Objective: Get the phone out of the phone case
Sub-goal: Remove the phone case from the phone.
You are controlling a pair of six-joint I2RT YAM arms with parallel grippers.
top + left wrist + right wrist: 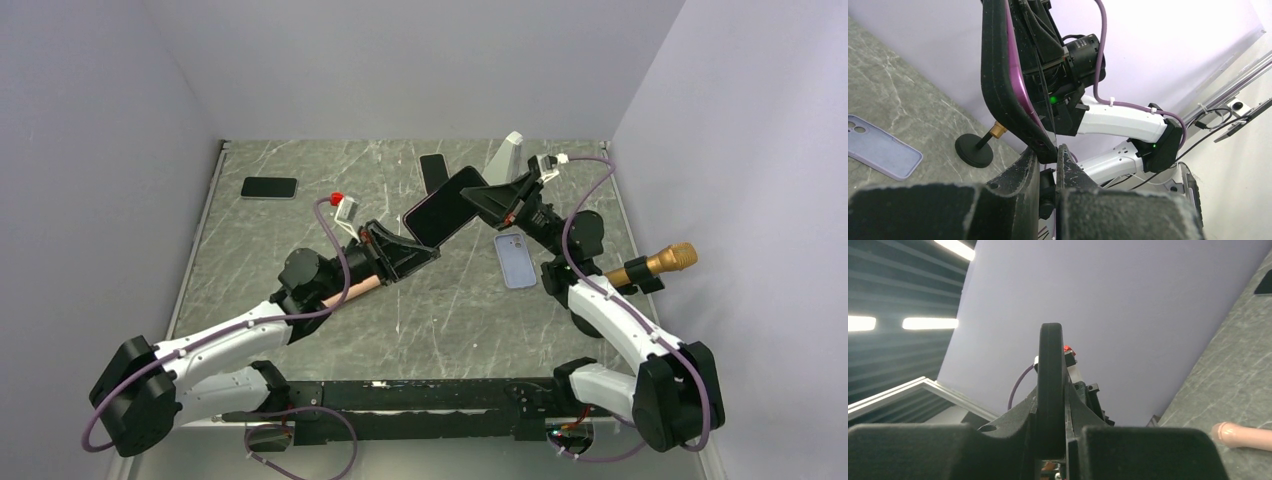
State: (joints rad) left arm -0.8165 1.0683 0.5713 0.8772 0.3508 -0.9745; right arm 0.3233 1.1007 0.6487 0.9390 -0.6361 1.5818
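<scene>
The phone (pixel 445 207) in its case (pixel 992 75) is held aloft, the left claw (pixel 418 243) clamped on the case's lower end and the right claw (pixel 487 200) on its upper edge. The phone looks stiff and slick and the case probably rubbery, so peel at a corner lip.

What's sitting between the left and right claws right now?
The phone, in its case and held aloft: left claw pinches its near end, right claw its far end. Top view shows it.

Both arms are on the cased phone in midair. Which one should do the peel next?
Left, probably. The left gripper pinches the phone case at its lower end, beside the exposed purple edge of the phone; the right gripper clamps the upper end, so it suits anchoring.
</scene>
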